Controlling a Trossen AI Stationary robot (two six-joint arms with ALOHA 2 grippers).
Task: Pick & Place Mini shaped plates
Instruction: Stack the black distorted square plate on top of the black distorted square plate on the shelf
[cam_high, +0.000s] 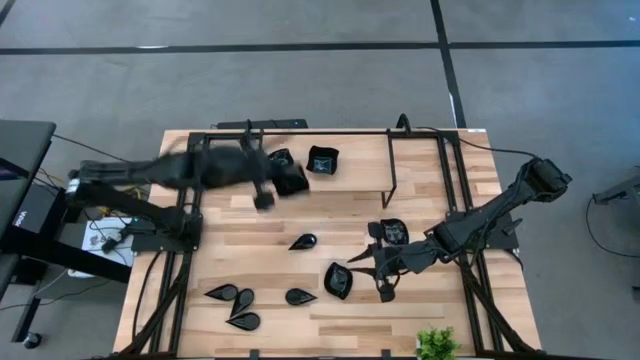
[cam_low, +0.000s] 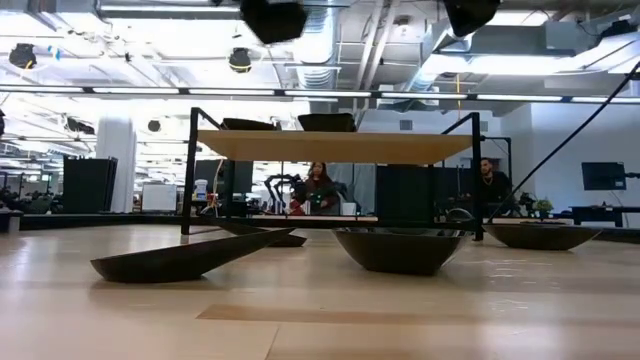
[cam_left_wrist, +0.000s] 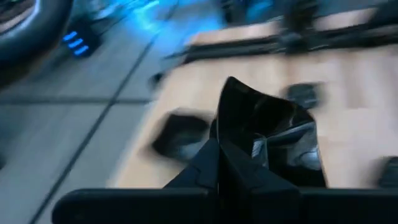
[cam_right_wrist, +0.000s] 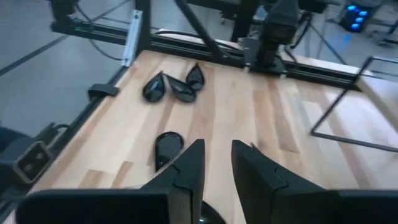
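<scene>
the left gripper is clamped on the rim of a square mini plate, carrying it beside the plates on the shelf, presumably to set it there. the right gripper hovers half-open, empty, over the table in front of the shelf. no legible writing.

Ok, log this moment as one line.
left hand: shut on square plate, over shelf | right hand: open, above table, empty

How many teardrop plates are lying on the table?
5 teardrop plates: three clustered near the table's left edge, one beside them toward the middle, one near the centre. More may be hidden.
</scene>
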